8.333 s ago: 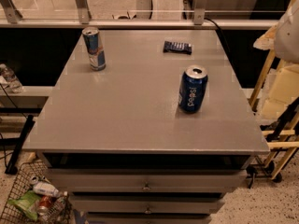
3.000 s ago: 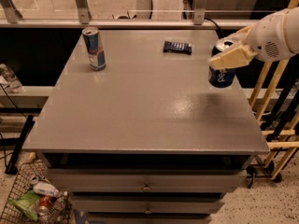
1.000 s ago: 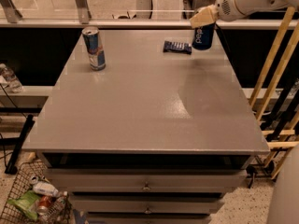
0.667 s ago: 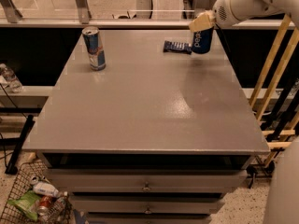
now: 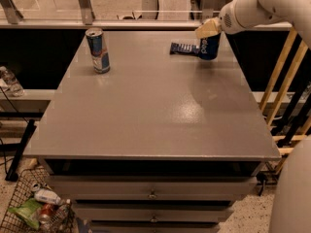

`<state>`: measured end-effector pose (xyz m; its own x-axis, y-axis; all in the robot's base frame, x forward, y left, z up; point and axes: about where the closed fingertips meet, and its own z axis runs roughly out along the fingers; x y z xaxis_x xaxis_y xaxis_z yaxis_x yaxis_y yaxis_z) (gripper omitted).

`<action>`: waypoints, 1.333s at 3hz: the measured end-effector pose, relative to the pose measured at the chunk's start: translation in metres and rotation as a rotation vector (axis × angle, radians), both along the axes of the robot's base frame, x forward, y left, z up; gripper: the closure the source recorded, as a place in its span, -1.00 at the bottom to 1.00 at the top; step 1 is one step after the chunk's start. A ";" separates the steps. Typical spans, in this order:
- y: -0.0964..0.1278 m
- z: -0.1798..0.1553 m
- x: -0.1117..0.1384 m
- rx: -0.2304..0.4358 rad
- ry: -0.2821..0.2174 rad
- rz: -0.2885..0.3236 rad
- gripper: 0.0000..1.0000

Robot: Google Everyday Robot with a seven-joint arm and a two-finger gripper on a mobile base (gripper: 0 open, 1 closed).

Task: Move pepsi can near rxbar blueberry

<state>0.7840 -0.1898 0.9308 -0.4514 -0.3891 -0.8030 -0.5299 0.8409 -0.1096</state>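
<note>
Grey surface (image 5: 146,110), far corner: gripper (image 5: 209,30) with jaws clamped on pepsi can (image 5: 210,48); rxbar blueberry (image 5: 183,48) just beside the jaws.

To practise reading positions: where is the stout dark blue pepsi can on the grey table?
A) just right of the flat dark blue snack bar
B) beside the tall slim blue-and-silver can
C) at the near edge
A: the pepsi can sits just right of the rxbar blueberry, far right corner, with the gripper at its top.
</note>
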 end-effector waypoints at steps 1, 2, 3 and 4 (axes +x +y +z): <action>0.002 -0.007 0.002 0.006 -0.008 -0.009 1.00; 0.004 -0.013 0.003 0.017 -0.024 -0.018 1.00; 0.007 -0.016 0.006 0.028 -0.037 -0.019 1.00; 0.010 -0.021 0.010 0.041 -0.035 -0.012 1.00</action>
